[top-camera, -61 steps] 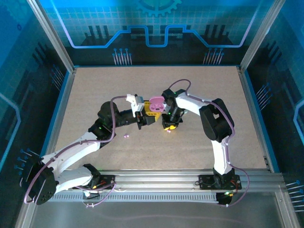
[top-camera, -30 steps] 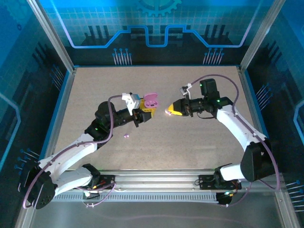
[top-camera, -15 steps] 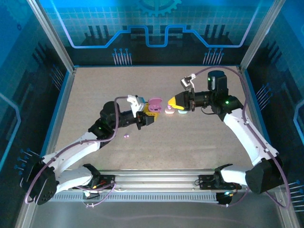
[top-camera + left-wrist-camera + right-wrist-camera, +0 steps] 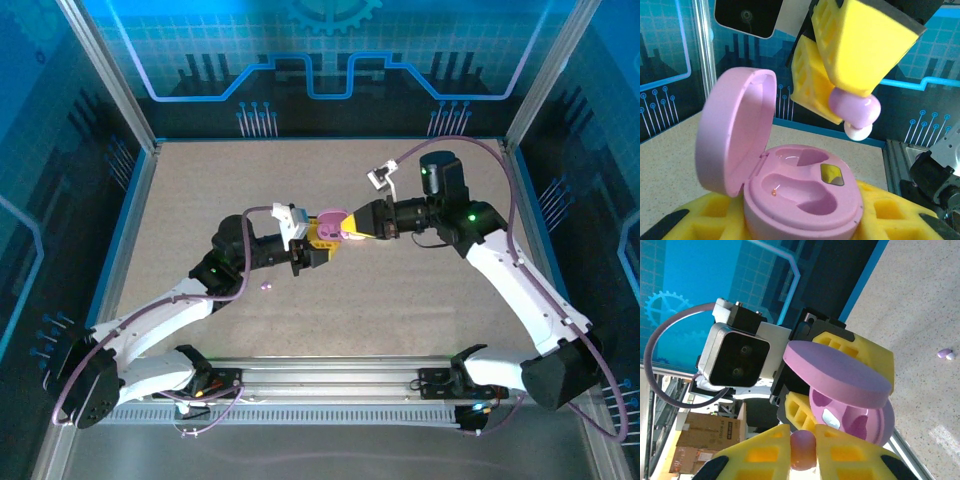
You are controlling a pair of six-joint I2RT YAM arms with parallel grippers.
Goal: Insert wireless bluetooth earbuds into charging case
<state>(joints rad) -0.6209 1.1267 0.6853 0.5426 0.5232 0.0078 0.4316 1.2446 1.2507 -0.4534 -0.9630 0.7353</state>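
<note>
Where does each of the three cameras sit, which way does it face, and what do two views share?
Top external: above and behind the robot, looking down on the table; both arms show.
Left wrist: on the left arm, facing the open pink case held between its own yellow fingers.
Right wrist: on the right arm, facing that case past its own fingers, which pinch an earbud.
Shared: both wrist views show case and earbud.
</note>
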